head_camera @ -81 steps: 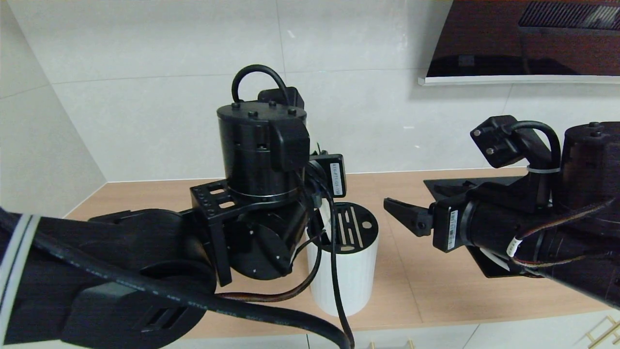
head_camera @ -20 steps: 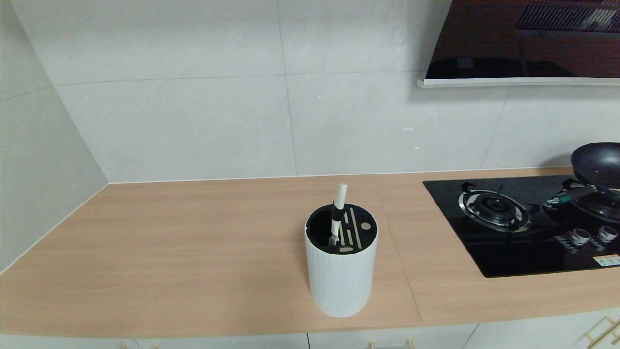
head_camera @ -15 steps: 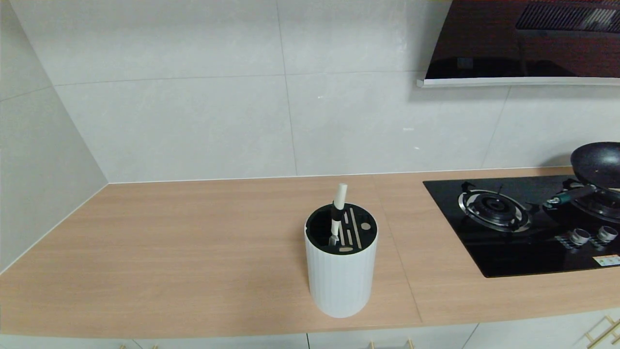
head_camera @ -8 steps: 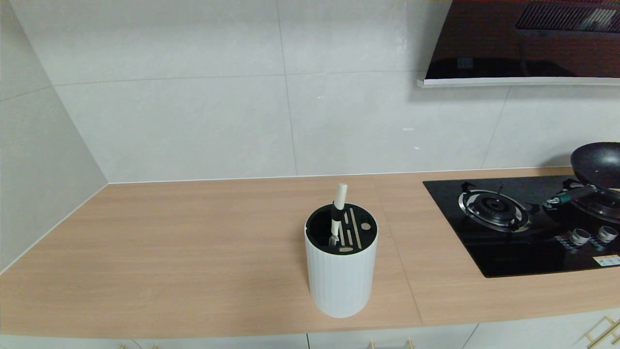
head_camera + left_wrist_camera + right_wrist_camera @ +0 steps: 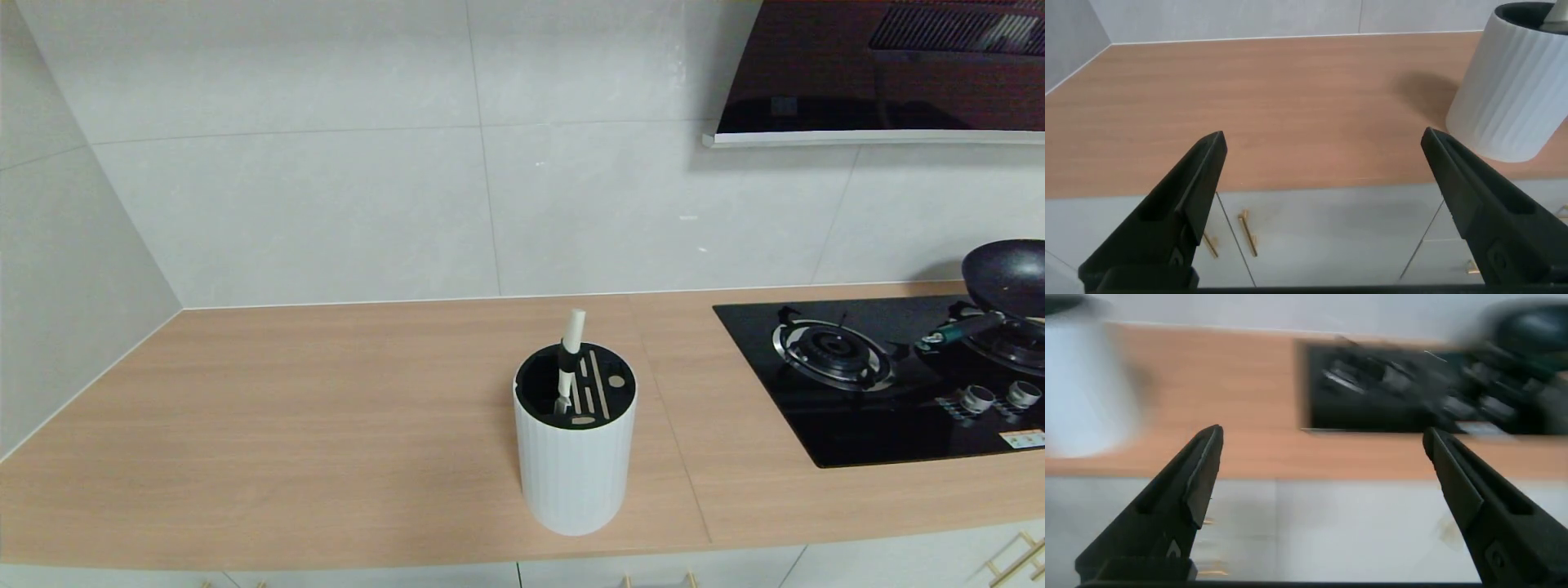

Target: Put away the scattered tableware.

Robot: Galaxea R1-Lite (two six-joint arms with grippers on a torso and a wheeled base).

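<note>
A white ribbed cylindrical holder (image 5: 575,457) with a black slotted top stands near the counter's front edge. A utensil with a white handle (image 5: 571,346) stands upright in one of its slots. In the left wrist view my left gripper (image 5: 1321,151) is open, held off the counter's front edge with nothing between its fingers; the holder (image 5: 1513,86) is off to one side. My right gripper (image 5: 1321,445) is open and holds nothing, in front of the counter edge, with the holder (image 5: 1082,384) on one side.
A black gas hob (image 5: 882,376) lies at the right of the wooden counter (image 5: 326,408), with a dark pan (image 5: 1008,278) on its far burner. A dark range hood (image 5: 882,73) hangs above. Cabinet fronts with gold handles (image 5: 1247,233) sit below the counter.
5.4 s ago the left arm was at the holder and the right arm over the hob in the head view; they have since drawn back out of it. The utensil now stands in the holder. Nothing has changed in the head view over the last second, but my right gripper is still moving.
</note>
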